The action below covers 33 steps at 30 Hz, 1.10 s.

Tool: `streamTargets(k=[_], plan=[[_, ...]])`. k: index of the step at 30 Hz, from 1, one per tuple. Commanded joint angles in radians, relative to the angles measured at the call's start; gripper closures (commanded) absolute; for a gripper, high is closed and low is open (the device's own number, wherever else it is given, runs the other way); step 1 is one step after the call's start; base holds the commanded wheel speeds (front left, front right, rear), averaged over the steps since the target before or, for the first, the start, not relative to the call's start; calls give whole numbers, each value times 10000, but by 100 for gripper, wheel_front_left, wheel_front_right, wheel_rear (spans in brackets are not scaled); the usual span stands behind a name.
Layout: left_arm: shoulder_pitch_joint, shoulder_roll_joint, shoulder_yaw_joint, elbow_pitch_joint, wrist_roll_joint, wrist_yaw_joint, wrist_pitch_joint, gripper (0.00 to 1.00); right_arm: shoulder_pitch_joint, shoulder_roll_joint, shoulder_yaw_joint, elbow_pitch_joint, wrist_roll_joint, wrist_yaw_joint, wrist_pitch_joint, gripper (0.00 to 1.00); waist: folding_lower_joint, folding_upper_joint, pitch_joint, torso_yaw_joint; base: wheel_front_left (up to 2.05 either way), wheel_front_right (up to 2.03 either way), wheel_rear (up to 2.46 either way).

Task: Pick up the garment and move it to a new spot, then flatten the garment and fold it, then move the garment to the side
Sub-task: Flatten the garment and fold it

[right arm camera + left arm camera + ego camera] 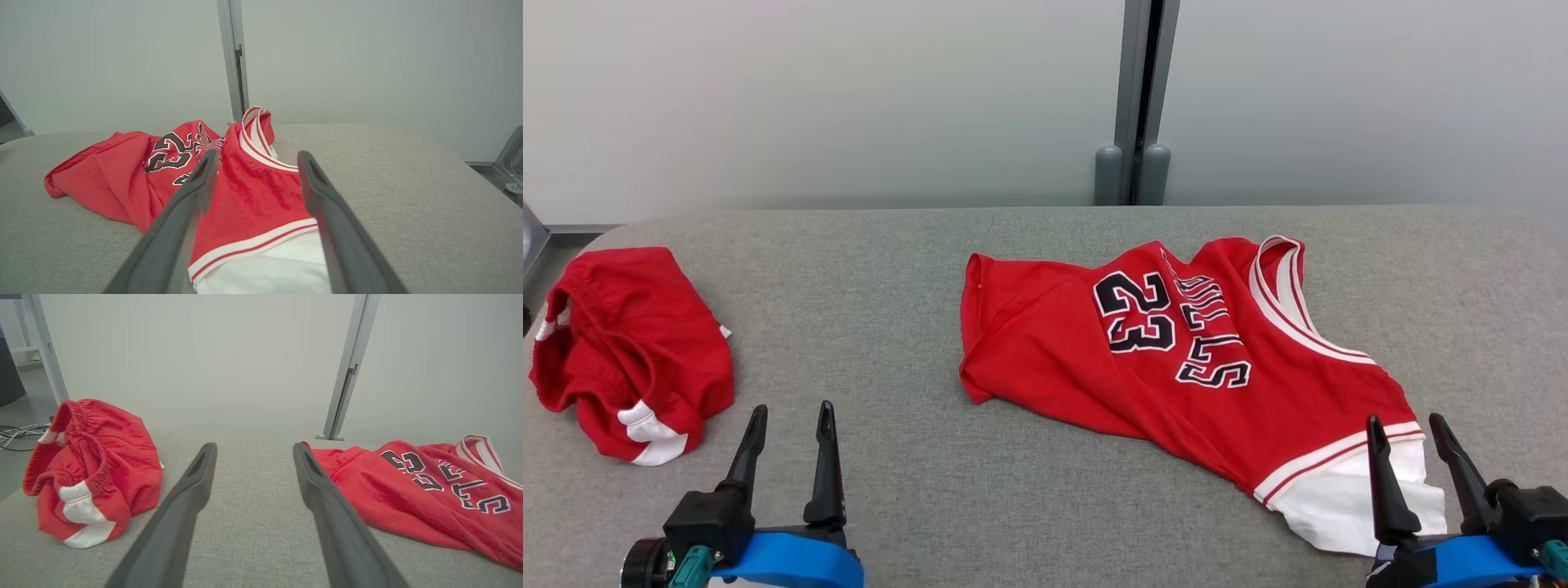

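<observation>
Both the left gripper (793, 407) and the right gripper (1405, 420) gape wide, holding nothing, and the rumpled jersey (1176, 351) lies on the table (890, 269) toward 4 o'clock in the head view, so a pinch at its white hem may catch only 1 layer and bunch it.

Wide bare strip of grey table (882, 269) between the crumpled red shorts (629, 343) at far left and the red jersey (1176, 351) right of centre: free passage, straight ahead of the left gripper (793, 406). Free also along the far edge. Near right taken by the jersey's white hem (1339, 498), directly at the right gripper (1405, 418). Behind, closed by pale wall (849, 98) and grey post (1139, 98).
</observation>
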Motion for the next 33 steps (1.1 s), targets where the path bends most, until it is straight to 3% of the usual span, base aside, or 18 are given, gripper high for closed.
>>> streamTargets(k=[1, 8, 17, 22, 33], plan=[[-48, 31, -32, -4, 76, 15, -8, 0, -57, -33, 29, 38, 101, 1, 49, 0, 1, 0, 32, -26, 0, 0, 0], [-1488, -163, -889, 620, 235, -667, 985, 0, -407, -34, 222, 93, 315, 1, 266, 0, 1, 0, 580, -264, 0, 0, 0], [-4666, -1221, -1657, 2769, -124, -1360, 3371, 0, -891, -33, 663, -8, 448, 1, 295, 0, 1, 0, 1496, -735, 0, 0, 0], [-6226, -1450, -1564, 4188, -318, -1204, 4516, 0, -1219, -33, 1027, -53, 565, 3, 267, 0, 1, 0, 2067, -1177, 0, 0, 0], [-8178, -1216, -1223, 6107, -716, -1240, 5913, 0, -1730, -36, 1696, 139, 841, 1, -29, 0, 1, 0, 3131, -2060, 0, 0, 0]])
